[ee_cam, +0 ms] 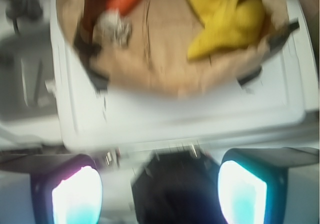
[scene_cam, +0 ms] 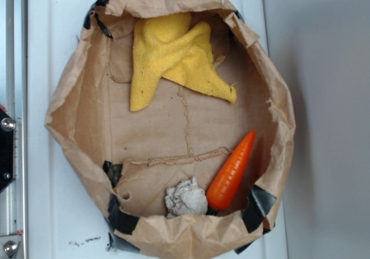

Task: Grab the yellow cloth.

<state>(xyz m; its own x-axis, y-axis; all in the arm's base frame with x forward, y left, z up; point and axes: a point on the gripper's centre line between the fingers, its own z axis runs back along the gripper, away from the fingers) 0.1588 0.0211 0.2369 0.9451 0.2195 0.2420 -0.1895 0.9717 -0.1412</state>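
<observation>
In the wrist view the end effector hangs outside the bag's near rim, over the white bench, its two lit fingers set well apart with nothing between them; the view is blurred; the yellow cloth lies crumpled at the far end of the paper bag, touching its folded wall; bare brown floor lies between it and the carrot and paper wad by the opposite rim.
</observation>
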